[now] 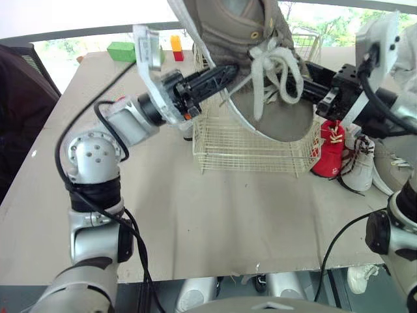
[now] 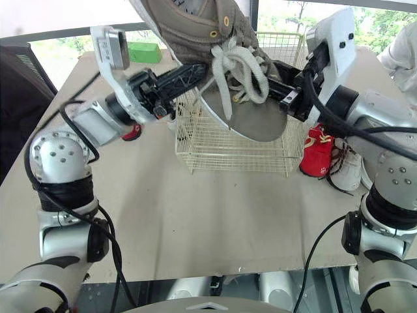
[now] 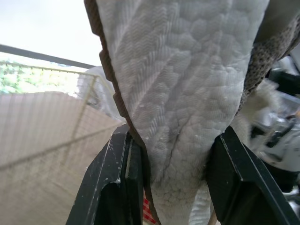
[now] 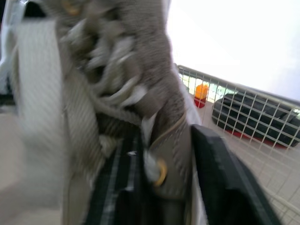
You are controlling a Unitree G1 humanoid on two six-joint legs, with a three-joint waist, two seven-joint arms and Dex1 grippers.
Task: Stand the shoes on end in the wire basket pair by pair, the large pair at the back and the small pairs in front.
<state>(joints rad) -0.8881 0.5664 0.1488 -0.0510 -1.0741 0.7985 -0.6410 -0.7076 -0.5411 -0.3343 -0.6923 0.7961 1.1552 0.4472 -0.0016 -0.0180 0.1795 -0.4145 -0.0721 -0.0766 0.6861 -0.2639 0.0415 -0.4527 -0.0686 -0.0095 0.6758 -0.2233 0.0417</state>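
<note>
Large grey shoe [image 1: 251, 29], clamped across its sole by the left claw [image 3: 174, 136] and at its laced upper by the right claw [image 4: 166, 140], hangs above the wire basket [image 1: 247, 149], which lies beneath both claws. The sole is probably stiff and gives the firmer hold; the upper looks soft, and the laces may snag.

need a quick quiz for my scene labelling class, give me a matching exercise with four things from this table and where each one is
Things:
1. large grey shoe
2. wire basket
3. red shoe
4. green block

Places:
A. far left part of the table
B. held up in the air
C. standing on the table just right of the basket
D. middle of the table, under the raised shoe

Pairs: 1-B, 2-D, 3-C, 4-A
</note>
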